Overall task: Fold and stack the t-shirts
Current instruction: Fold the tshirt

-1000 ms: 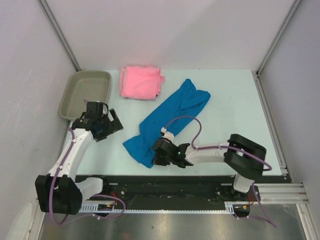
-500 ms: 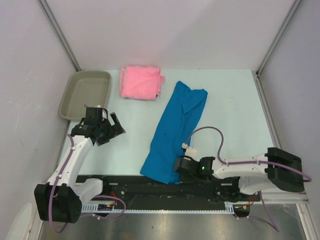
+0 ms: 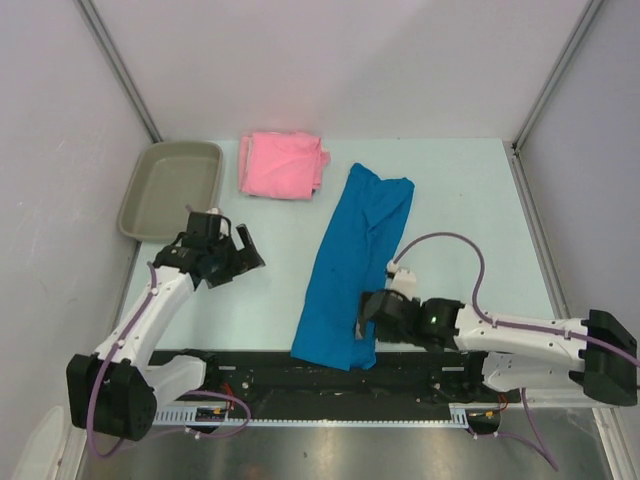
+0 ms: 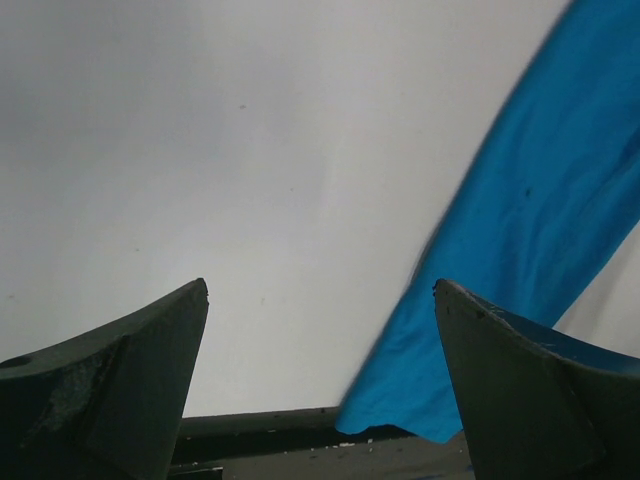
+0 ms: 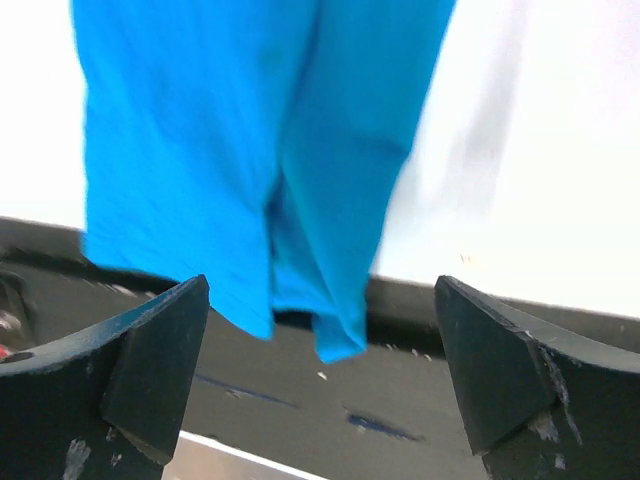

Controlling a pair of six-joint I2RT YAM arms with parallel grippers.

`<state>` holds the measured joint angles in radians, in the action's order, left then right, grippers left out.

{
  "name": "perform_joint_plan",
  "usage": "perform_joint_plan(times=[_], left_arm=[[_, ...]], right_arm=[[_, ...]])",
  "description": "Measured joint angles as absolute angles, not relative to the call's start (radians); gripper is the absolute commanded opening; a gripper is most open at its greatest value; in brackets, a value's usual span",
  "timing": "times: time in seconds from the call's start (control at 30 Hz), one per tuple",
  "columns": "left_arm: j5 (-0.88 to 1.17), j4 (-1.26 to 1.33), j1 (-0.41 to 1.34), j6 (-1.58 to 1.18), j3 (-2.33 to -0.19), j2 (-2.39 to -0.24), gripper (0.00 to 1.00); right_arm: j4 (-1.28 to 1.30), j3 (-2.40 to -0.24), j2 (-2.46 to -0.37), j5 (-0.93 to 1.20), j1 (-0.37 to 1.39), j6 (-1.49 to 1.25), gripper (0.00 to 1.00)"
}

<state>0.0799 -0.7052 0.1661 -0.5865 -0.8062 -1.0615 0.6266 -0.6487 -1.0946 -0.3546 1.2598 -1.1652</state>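
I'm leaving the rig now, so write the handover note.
Left gripper: open, empty, over bare table left of the blue shirt.
Right gripper: open, empty, by that shirt's near end.
Blue shirt: a long strip, near end hanging over the table edge.
Pink shirt: folded, near the far edge.
Done: pink folded.
Left: fold blue short, stack the two.

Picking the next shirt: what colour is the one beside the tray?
The shirt is light pink; top view.
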Motion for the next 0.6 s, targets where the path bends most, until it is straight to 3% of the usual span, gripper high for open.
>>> perform_joint_plan(times=[0.2, 0.37, 0.6], left_arm=[[0.064, -0.685, 0.279, -0.595, -0.883, -1.195, 1.00], [0.056, -0.651, 0.329, -0.612, -0.919, -1.266, 1.00], [0.054, -0.634, 0.334, -0.621, -0.922, -1.328, 1.00]], right_arm=[[0.525, -0.764, -1.121, -0.336, 0.855, -0.997, 1.00], [0.384, -0.831, -1.283, -0.283, 0.450, -0.879, 1.00], [0.231, -0.965, -1.618, -0.171, 0.284, -0.807, 1.00]])
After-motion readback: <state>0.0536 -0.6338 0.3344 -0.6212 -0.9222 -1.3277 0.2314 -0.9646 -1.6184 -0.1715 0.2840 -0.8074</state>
